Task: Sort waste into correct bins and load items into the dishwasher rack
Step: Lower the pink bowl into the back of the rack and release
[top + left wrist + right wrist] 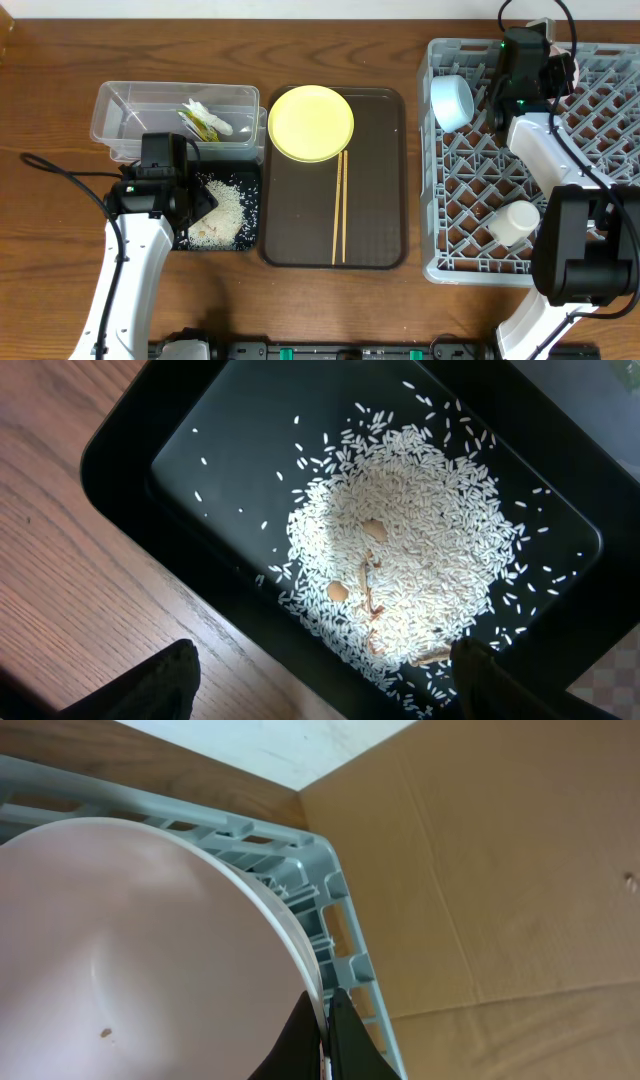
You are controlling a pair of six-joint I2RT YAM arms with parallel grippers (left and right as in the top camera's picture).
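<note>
Loose white rice [222,210] lies heaped in the black tray [256,238]. My left gripper [198,200] hovers over it, open and empty. The left wrist view shows the rice [410,550], the tray [200,420] and my fingers [325,690] spread wide. The green-and-orange wrapper [203,122] lies in the clear tub [120,100]. My right gripper [325,1020] is shut on the rim of the white bowl [130,950] at the far edge of the grey rack [470,262]. The light blue bowl [452,100] and the pale cup [513,222] are in the rack. The yellow plate [311,122] and chopsticks [340,205] rest on the brown tray.
The brown serving tray [385,240] lies between the bins and the rack. The rack's corner wall [340,910] stands right beside the white bowl, with a cardboard surface [500,870] behind it. Black cables trail over the rack's right side.
</note>
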